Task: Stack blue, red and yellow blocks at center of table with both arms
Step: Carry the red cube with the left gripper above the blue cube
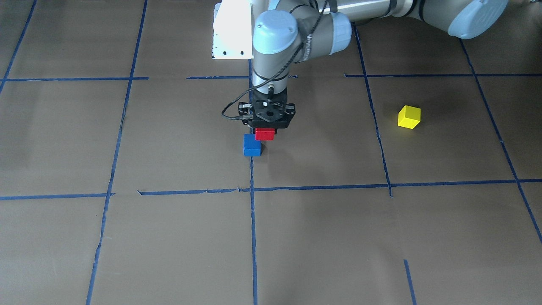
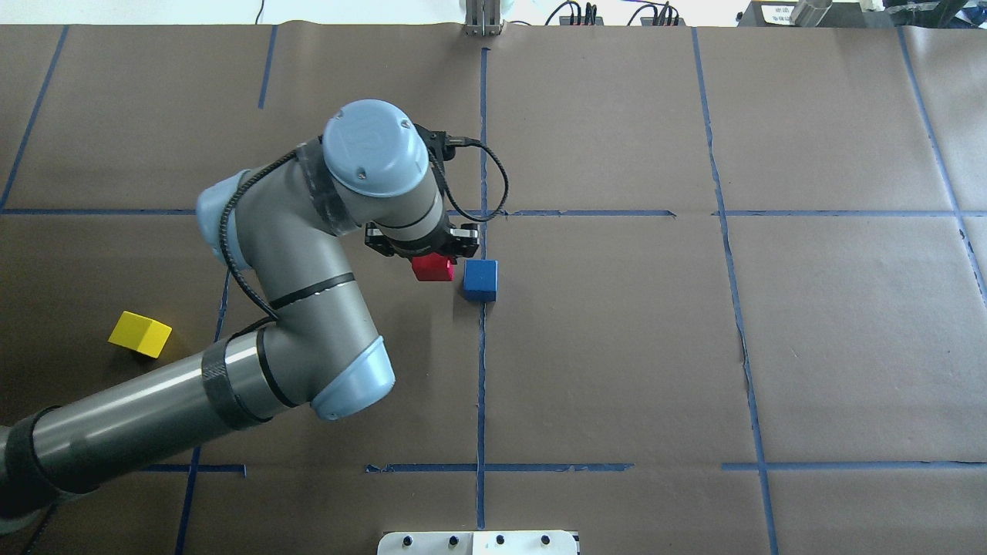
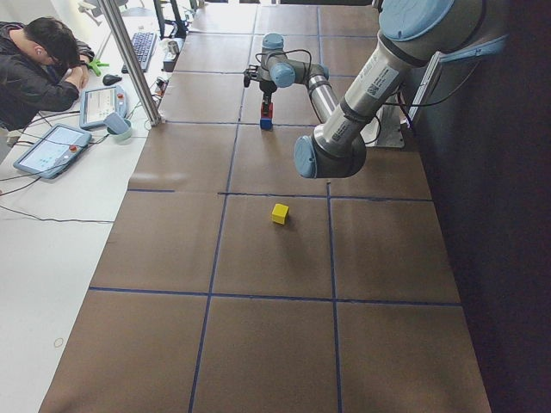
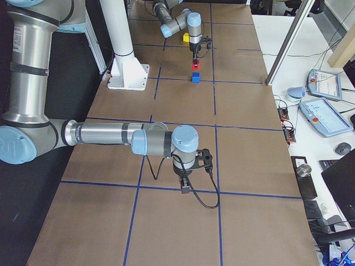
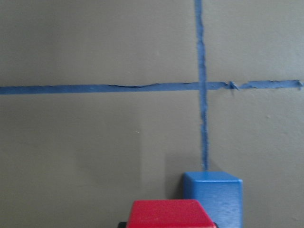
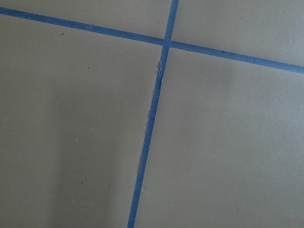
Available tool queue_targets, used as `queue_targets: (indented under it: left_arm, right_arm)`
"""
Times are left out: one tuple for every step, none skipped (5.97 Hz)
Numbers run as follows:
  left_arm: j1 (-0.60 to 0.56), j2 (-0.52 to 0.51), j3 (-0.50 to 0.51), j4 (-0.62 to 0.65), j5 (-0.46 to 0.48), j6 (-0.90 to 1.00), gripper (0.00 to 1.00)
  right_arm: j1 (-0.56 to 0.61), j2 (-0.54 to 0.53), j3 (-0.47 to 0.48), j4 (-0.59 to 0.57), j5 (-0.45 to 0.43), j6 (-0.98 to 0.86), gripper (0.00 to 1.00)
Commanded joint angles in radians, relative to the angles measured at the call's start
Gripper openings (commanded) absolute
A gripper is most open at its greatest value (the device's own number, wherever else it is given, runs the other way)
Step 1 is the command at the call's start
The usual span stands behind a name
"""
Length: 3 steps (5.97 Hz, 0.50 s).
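Red block (image 1: 264, 134), blue block (image 1: 252, 146), yellow block (image 1: 409, 117), one each

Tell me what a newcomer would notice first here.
The left gripper holds the red block in the air, just short of the blue block, which sits on the centre tape line. Next comes the yellow block, sitting alone well off on the robot's left side.

Left end effector (image 1: 265, 131) with red block (image 1: 264, 135) flanks blue block (image 1: 252, 145); elsewhere open
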<state>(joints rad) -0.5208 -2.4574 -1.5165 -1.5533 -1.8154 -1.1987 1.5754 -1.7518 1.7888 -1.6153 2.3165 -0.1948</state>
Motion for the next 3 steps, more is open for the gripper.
queue_targets:
  left_arm:
    - [0.024,-0.029,0.052,-0.008,0.034,-0.010,0.48]
    - [0.024,-0.034,0.058,-0.017,0.033,-0.012,0.48]
    - [0.024,-0.034,0.059,-0.018,0.033,-0.013,0.48]
  right_arm:
    - [0.000,0.000,-0.002,0.000,0.000,0.000,1.00]
    - [0.000,0.000,-0.002,0.000,-0.002,0.000,1.00]
    - [0.000,0.000,-0.002,0.000,-0.002,0.000,1.00]
